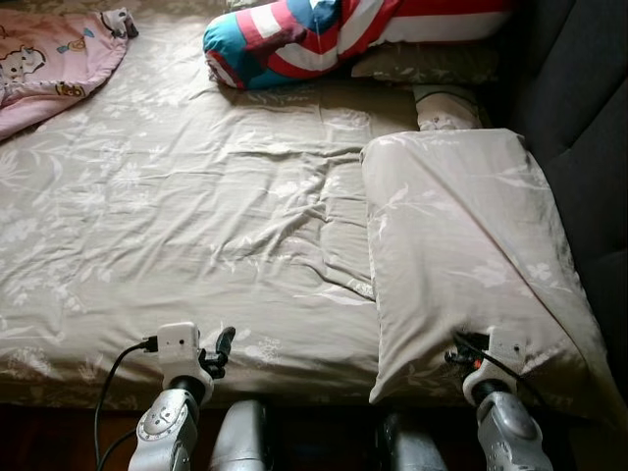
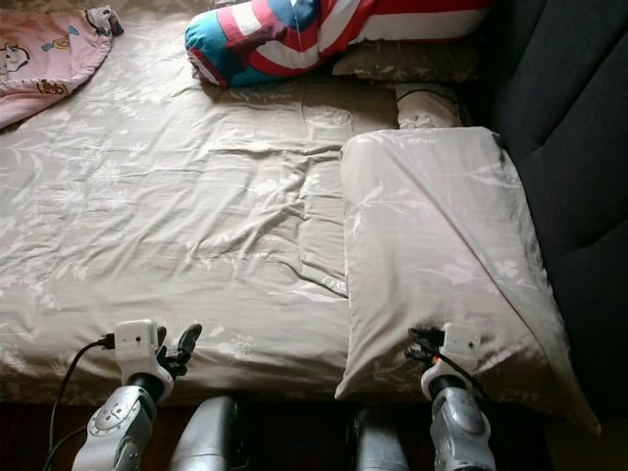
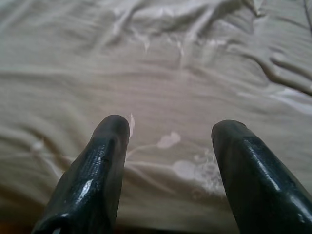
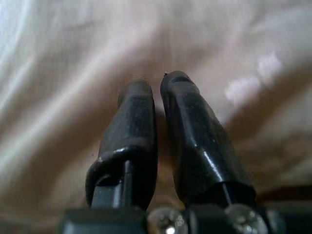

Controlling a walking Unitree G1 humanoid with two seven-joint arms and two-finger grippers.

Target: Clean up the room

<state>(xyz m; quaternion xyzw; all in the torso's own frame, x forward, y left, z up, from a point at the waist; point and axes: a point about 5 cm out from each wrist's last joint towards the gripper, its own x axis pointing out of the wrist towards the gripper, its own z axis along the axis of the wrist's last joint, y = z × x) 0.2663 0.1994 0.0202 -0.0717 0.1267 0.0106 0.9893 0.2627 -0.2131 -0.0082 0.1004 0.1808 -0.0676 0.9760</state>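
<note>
Two tools worked the bed's [image 1: 147, 226] near edge: the right tool [image 4: 155, 80] had its fingers pinched together on the near corner of the beige pillow [image 1: 461, 245], which lay along the bed's right side beside the dark headboard [image 1: 579, 118]. The left tool [image 3: 168, 129] hovered spread wide, holding nothing, over broad bare sheet.

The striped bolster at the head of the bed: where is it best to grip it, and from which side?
Probably its rounded blue end, approached from the bed's open middle. The striped bolster lies across the bed, that end points towards free sheet, and the other end lies by the dark headboard.
</note>
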